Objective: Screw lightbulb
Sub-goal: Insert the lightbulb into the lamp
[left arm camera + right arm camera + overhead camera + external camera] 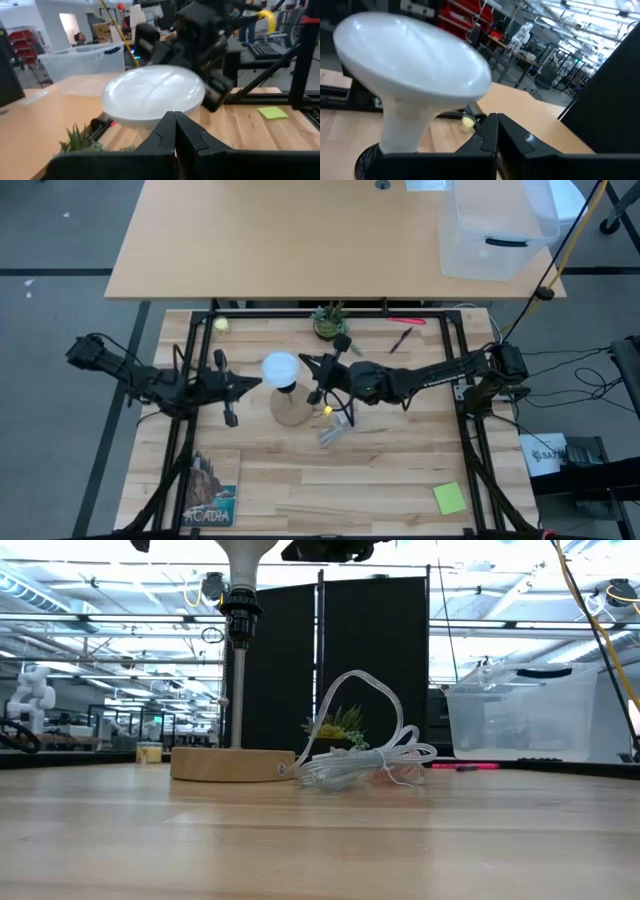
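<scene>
The lightbulb stands in the black socket of the wooden stand, between 2 closed grippers.

The left gripper is just beside the globe on one side, the right gripper near on the other; both have fingers pressed together and hold nothing.

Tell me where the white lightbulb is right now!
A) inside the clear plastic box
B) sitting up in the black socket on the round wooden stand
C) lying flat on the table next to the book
B: the lightbulb stands upright in the black socket above the round wooden stand, with both shut tools beside it, neither holding it.
</scene>
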`<action>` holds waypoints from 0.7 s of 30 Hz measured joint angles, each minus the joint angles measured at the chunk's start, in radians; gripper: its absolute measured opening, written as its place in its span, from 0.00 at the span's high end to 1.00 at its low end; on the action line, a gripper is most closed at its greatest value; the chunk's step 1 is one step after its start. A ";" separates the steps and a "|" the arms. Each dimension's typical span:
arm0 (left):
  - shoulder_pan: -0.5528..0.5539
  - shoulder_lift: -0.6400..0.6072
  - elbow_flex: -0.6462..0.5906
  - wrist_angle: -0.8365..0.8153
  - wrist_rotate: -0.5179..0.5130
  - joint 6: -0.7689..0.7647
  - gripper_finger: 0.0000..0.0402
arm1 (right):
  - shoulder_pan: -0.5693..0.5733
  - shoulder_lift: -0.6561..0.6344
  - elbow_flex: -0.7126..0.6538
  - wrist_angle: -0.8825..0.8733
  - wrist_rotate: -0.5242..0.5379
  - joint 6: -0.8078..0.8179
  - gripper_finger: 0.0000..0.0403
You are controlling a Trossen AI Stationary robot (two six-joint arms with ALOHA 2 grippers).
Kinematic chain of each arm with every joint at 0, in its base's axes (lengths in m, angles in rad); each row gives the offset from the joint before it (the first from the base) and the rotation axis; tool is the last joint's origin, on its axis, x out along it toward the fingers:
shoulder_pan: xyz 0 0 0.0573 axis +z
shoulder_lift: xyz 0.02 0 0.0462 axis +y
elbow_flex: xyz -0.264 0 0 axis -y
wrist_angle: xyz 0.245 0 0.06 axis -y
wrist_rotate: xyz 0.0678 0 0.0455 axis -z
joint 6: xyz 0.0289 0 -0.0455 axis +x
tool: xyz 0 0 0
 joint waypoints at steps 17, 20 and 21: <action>0.091 0.003 0.000 -0.047 -0.001 -0.021 1.00 | 0.060 -0.001 0.002 0.016 0.046 -0.057 1.00; 0.122 0.002 0.000 -0.055 -0.007 -0.019 1.00 | 0.076 -0.002 0.002 0.008 0.046 -0.056 1.00; 0.136 0.002 0.000 -0.057 -0.010 -0.019 1.00 | 0.083 -0.002 0.002 0.008 0.042 -0.056 1.00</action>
